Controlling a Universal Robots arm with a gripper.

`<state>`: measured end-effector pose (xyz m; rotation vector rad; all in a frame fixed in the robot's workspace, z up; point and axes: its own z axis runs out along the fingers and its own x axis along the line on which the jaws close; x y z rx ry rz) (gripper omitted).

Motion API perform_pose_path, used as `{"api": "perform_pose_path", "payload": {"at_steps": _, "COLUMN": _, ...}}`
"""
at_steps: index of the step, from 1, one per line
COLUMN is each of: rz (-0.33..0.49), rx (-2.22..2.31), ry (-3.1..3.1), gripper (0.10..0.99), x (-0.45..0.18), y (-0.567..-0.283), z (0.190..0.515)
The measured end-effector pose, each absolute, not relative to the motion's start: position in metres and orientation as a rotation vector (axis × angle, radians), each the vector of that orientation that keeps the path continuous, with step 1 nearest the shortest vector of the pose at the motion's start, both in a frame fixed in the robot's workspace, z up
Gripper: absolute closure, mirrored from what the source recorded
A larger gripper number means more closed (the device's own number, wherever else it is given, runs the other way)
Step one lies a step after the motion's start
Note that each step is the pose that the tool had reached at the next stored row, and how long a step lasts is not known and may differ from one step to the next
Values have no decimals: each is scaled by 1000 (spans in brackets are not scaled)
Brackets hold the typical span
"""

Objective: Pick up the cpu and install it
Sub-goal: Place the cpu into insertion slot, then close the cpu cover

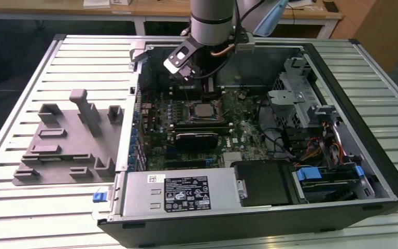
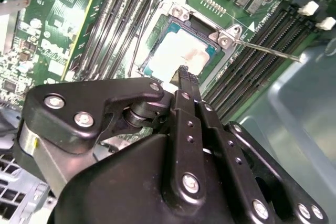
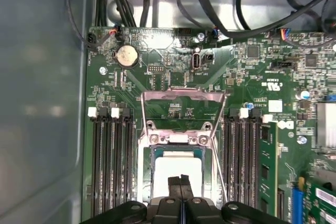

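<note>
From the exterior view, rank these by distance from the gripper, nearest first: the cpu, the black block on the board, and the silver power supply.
1. cpu: in its socket mid-board, right by the gripper.
2. black block: on the board, just past the cpu on the side away from the gripper.
3. silver power supply: at the case's near edge, toward the exterior view's left.

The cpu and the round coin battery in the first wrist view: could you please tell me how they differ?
The cpu is square; the coin battery is round and looks smaller. The cpu lies in the open socket, under the gripper; the coin battery sits near the board's edge, apart from the gripper. Both are silvery and lie flat on the green motherboard.
</note>
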<state>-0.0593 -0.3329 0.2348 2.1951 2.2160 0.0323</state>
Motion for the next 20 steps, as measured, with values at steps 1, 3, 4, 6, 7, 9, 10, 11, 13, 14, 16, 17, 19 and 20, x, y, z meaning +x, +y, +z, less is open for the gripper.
{"api": "perform_pose_path", "payload": {"at_steps": 1, "rz": 32, "rx": 2195, "ry": 2216, "gripper": 980, "x": -59, "y": -333, "z": 237}}
{"api": "perform_pose_path", "payload": {"at_steps": 3, "rz": 32, "rx": 2195, "ry": 2216, "gripper": 980, "x": -59, "y": -333, "z": 243}}
{"api": "perform_pose_path", "payload": {"at_steps": 4, "rz": 32, "rx": 2195, "ry": 2216, "gripper": 980, "x": -59, "y": -333, "z": 245}}
{"api": "perform_pose_path", "payload": {"at_steps": 6, "rz": 33, "rx": 2195, "ry": 2216, "gripper": 980, "x": -59, "y": -333, "z": 250}}
{"api": "perform_pose_path", "payload": {"at_steps": 7, "rz": 33, "rx": 2195, "ry": 2216, "gripper": 980, "x": -59, "y": -333, "z": 252}}
{"api": "perform_pose_path", "payload": {"at_steps": 9, "rz": 33, "rx": 2195, "ry": 2216, "gripper": 980, "x": -59, "y": -333, "z": 254}}
{"api": "perform_pose_path", "payload": {"at_steps": 10, "rz": 33, "rx": 2195, "ry": 2216, "gripper": 980, "x": -59, "y": -333, "z": 254}}
{"api": "perform_pose_path", "payload": {"at_steps": 11, "rz": 33, "rx": 2195, "ry": 2216, "gripper": 980, "x": -59, "y": -333, "z": 254}}
{"api": "perform_pose_path", "payload": {"at_steps": 13, "rz": 33, "rx": 2195, "ry": 2216, "gripper": 980, "x": -59, "y": -333, "z": 255}}
{"api": "perform_pose_path", "payload": {"at_steps": 14, "rz": 33, "rx": 2195, "ry": 2216, "gripper": 980, "x": -59, "y": -333, "z": 255}}
{"api": "perform_pose_path", "payload": {"at_steps": 16, "rz": 33, "rx": 2195, "ry": 2216, "gripper": 980, "x": -59, "y": -333, "z": 256}}
{"api": "perform_pose_path", "payload": {"at_steps": 17, "rz": 33, "rx": 2195, "ry": 2216, "gripper": 980, "x": -59, "y": -333, "z": 256}}
{"api": "perform_pose_path", "payload": {"at_steps": 19, "rz": 33, "rx": 2195, "ry": 2216, "gripper": 980, "x": -59, "y": -333, "z": 256}}
{"api": "perform_pose_path", "payload": {"at_steps": 20, "rz": 33, "rx": 2195, "ry": 2216, "gripper": 980, "x": -59, "y": -333, "z": 256}}
